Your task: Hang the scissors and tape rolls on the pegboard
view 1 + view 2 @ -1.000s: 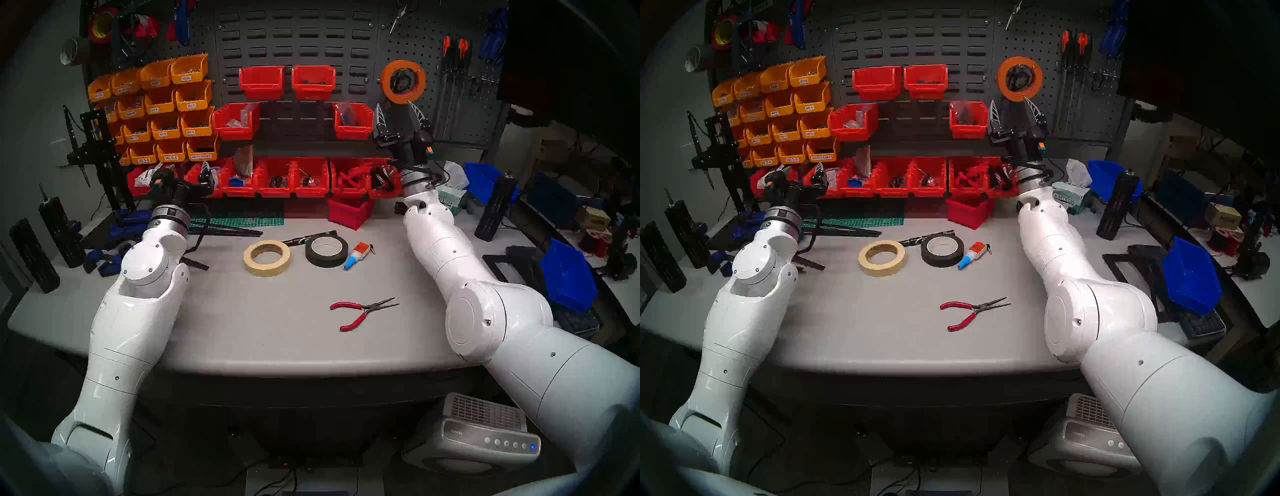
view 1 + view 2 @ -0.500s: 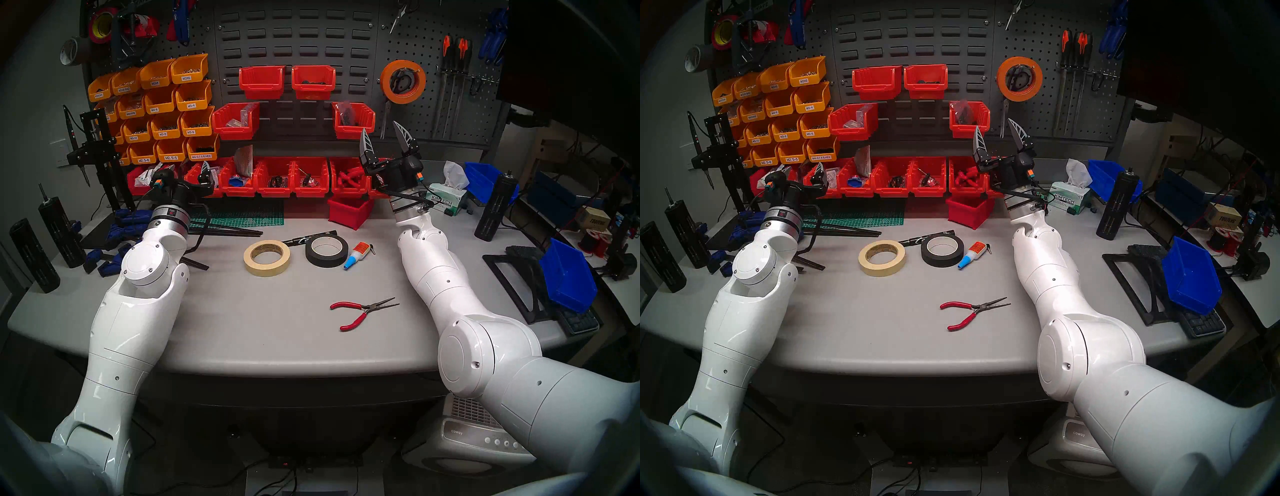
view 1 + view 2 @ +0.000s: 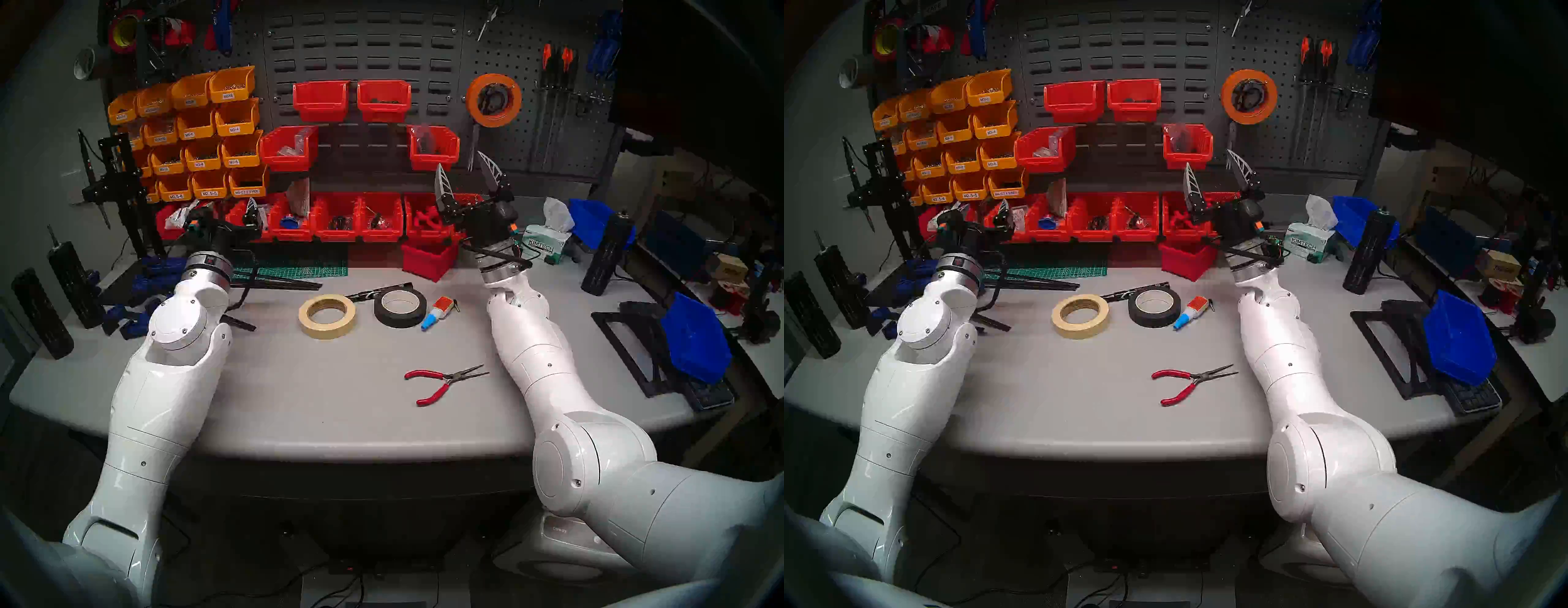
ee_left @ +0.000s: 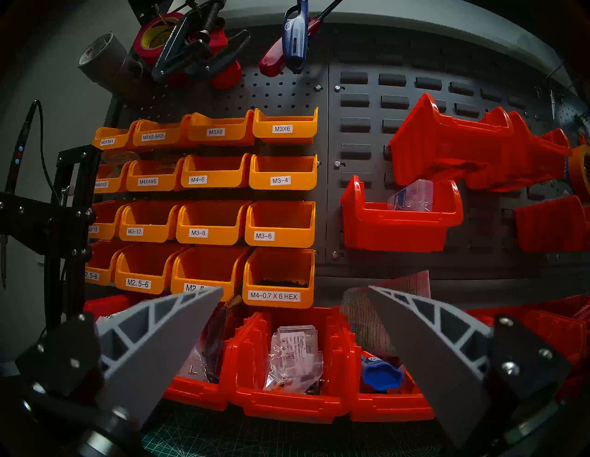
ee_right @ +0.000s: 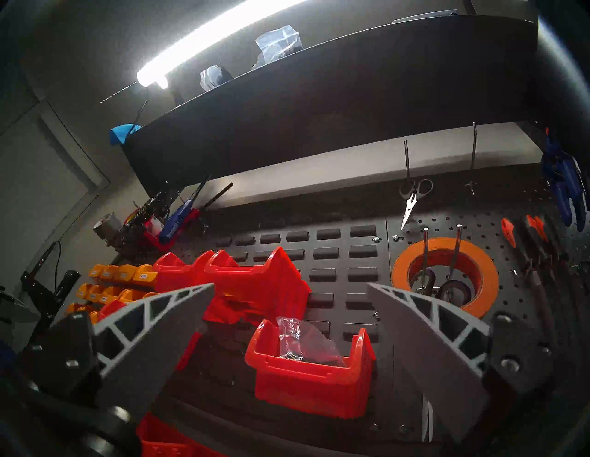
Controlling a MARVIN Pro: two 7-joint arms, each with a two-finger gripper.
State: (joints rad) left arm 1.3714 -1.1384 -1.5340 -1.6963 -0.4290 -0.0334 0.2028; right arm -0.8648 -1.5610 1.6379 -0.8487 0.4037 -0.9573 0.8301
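Observation:
The wide orange tape roll (image 3: 494, 100) hangs on the dark pegboard (image 3: 517, 144) at the right. The scissors hang behind it: purple handles (image 5: 453, 287) show through the roll's hole, silver blades (image 3: 472, 146) point down below it. On the table lie the cream tape roll (image 3: 326, 316) and the black tape roll (image 3: 400, 308), side by side. My right gripper (image 3: 460, 161) stands open and empty, below and left of the orange roll, fingers pointing up at the board. My left gripper (image 4: 295, 288) is open and empty, facing the bins at the left.
Red-handled pliers (image 3: 441, 382) lie in the table's middle, a glue bottle (image 3: 437, 312) and a marker (image 3: 373, 293) by the black roll. A loose red bin (image 3: 428, 259) and tissue box (image 3: 545, 244) flank my right wrist. Small snips (image 5: 412, 201) hang above the orange roll.
My right arm has drawn back and down from the orange roll on the pegboard, its gripper staying open. The left arm has not moved.

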